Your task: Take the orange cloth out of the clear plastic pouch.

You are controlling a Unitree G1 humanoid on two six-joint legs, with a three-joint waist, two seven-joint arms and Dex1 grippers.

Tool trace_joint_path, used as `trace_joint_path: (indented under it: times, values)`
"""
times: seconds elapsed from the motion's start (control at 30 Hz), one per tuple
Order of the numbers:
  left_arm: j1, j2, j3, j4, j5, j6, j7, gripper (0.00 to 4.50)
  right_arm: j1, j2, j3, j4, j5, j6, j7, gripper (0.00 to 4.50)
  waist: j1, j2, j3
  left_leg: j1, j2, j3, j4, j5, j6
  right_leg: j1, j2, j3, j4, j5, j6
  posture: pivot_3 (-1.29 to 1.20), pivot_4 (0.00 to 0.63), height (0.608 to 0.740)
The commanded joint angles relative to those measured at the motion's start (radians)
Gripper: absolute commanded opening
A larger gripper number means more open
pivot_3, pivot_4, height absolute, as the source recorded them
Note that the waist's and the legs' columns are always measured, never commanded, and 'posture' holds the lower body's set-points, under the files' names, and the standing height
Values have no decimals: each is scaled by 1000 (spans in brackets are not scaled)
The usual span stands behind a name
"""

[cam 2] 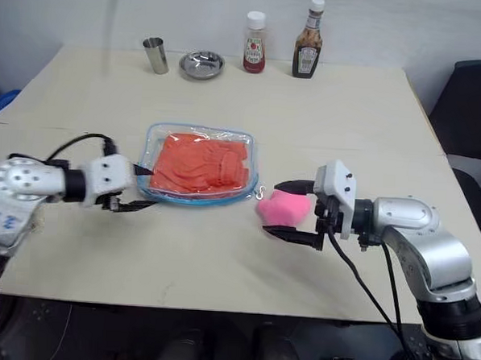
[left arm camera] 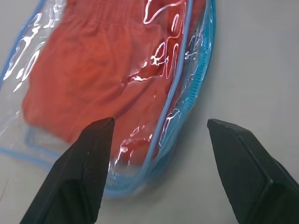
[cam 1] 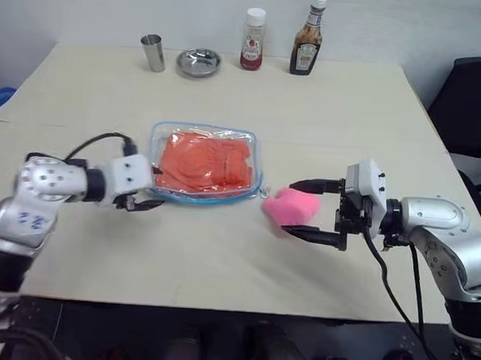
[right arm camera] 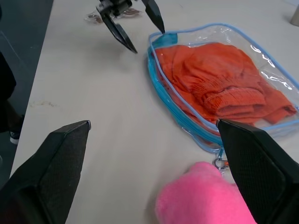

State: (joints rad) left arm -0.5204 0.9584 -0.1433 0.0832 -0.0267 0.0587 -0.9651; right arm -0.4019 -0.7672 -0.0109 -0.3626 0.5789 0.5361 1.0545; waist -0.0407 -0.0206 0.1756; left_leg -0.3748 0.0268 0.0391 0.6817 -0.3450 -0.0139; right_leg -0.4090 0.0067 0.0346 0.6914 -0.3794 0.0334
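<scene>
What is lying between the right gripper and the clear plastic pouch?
A pink plush ball lies there, between the open right gripper and the clear plastic pouch holding the orange cloth. Both eye views show it.

Labels on the two sauce bottles [cam 1: 280,42] behind the clear plastic pouch [cam 1: 205,164]: too small to read. Pouch cut off by the left wrist view's edge.
</scene>
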Motion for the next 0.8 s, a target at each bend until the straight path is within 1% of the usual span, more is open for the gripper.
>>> trace_joint_path:
  times: [0.03, 0.13, 0.23, 0.4, 0.5, 0.53, 0.67, 0.8]
  values:
    - [-119, -47, -62, 171, 103, -174, -6, 3371, 47, -15, -66, -79, 28, 10, -34, 4500, 9, 0, 0, -1, 0, 0, 0, 0, 0, 0, 0, 0, 0, 0, 0, 0, 150, 740]
    - [-188, -72, -104, 295, 170, -282, -9, 3371, 91, -18, -95, -119, 37, 22, -63, 4500, 12, 0, 0, -2, 0, 0, 2, 0, 0, -1, 0, -1, 1, 0, 0, 0, 150, 740]
    - [-224, -104, -100, 372, 166, -333, -17, 2799, 124, -19, -112, -150, 41, 28, -87, 4500, 11, 0, 0, -2, 0, 0, 2, 0, 0, -1, 0, 0, 1, 0, 0, 0, 150, 740]
    - [-234, -125, -93, 407, 135, -399, -84, 1186, 154, -22, -127, -180, 50, 38, -113, 4500, 12, 0, 0, -2, 0, 0, 3, 0, 0, -1, -1, -1, 2, 0, 0, 0, 150, 740]
    - [-197, -109, -91, 369, 86, -423, -174, 251, 167, -29, -132, -189, 54, 41, -117, 4500, 12, 0, 0, -1, 0, 0, 3, 0, 0, -1, -1, -1, 2, 0, 0, 0, 150, 740]
    - [-180, -103, -89, 346, 69, -430, -200, 19, 171, -34, -135, -190, 55, 42, -116, 4500, 11, 0, 0, -1, 0, 0, 3, 0, 0, -1, -1, -1, 3, 0, 0, 0, 150, 740]
    - [-130, -95, -73, 265, 16, -431, -259, 19, 193, -55, -159, -188, 60, 49, -113, 4500, 12, 0, 0, -1, 0, 0, 3, 1, 0, -1, -1, -1, 4, 0, 0, 0, 150, 740]
    - [-103, -86, -67, 225, 44, -440, -251, 19, 236, -71, -190, -185, 63, 56, -117, 4500, 13, 0, 0, -1, 0, -1, 3, 1, 0, 0, -1, -1, 3, 0, 0, 0, 150, 740]
